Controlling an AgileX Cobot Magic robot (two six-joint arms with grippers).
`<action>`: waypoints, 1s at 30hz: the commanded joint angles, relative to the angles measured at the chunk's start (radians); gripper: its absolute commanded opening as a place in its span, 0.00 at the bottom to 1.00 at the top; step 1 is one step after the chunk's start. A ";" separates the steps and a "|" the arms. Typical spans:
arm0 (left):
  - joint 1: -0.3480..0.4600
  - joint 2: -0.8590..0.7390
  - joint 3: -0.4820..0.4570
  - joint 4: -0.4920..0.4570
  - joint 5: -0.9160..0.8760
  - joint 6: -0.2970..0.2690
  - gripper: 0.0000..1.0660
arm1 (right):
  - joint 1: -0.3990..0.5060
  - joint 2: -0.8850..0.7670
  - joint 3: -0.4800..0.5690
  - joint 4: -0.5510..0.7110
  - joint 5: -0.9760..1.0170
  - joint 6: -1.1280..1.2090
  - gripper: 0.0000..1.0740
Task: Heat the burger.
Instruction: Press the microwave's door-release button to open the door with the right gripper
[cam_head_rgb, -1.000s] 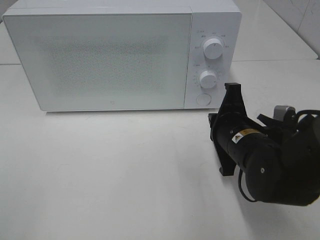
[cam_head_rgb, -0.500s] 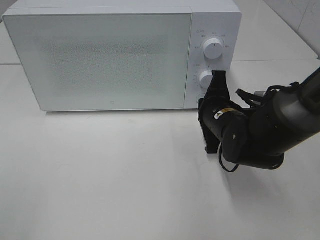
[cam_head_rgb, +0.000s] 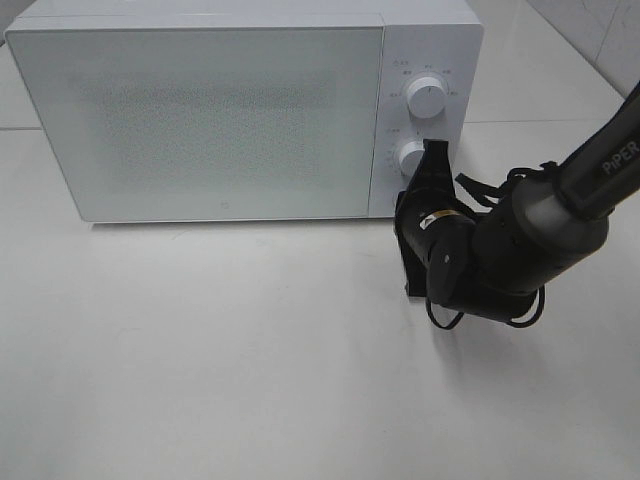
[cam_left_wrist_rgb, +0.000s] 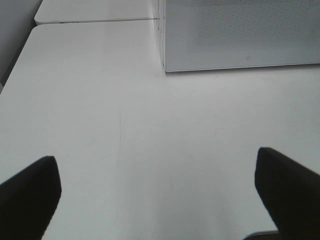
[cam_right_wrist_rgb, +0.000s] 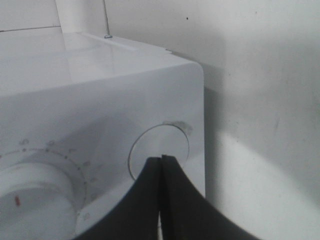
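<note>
The burger is out of view. A white microwave (cam_head_rgb: 200, 120) stands at the back of the table with its door closed. My right gripper (cam_head_rgb: 436, 150) is shut with nothing in it, and it points at the lower part of the control panel. In the right wrist view, the closed tips of the right gripper (cam_right_wrist_rgb: 161, 160) sit at the round button (cam_right_wrist_rgb: 159, 142), beside the lower knob (cam_right_wrist_rgb: 35, 200). My left gripper (cam_left_wrist_rgb: 157, 200) is open and empty over bare table, and it does not appear in the exterior high view.
The panel carries an upper knob (cam_head_rgb: 427, 98) and a lower knob (cam_head_rgb: 410, 157). The white table (cam_head_rgb: 250, 350) spreads in front of the microwave. A corner of the microwave (cam_left_wrist_rgb: 240, 35) shows ahead of the left gripper. The table seam and wall lie at the upper left.
The right arm has swung left and in towards the microwave. Its shut gripper has gone from the table right of the panel to the round button. The left gripper has not moved.
</note>
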 joint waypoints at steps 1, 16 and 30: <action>-0.001 -0.017 0.004 -0.002 -0.009 0.000 0.92 | -0.009 0.009 -0.016 -0.001 -0.007 -0.014 0.00; -0.001 -0.017 0.004 -0.002 -0.009 0.000 0.92 | -0.021 0.043 -0.067 0.043 -0.005 -0.024 0.00; -0.001 -0.017 0.004 -0.002 -0.009 0.000 0.92 | -0.021 0.083 -0.152 0.051 -0.116 -0.039 0.00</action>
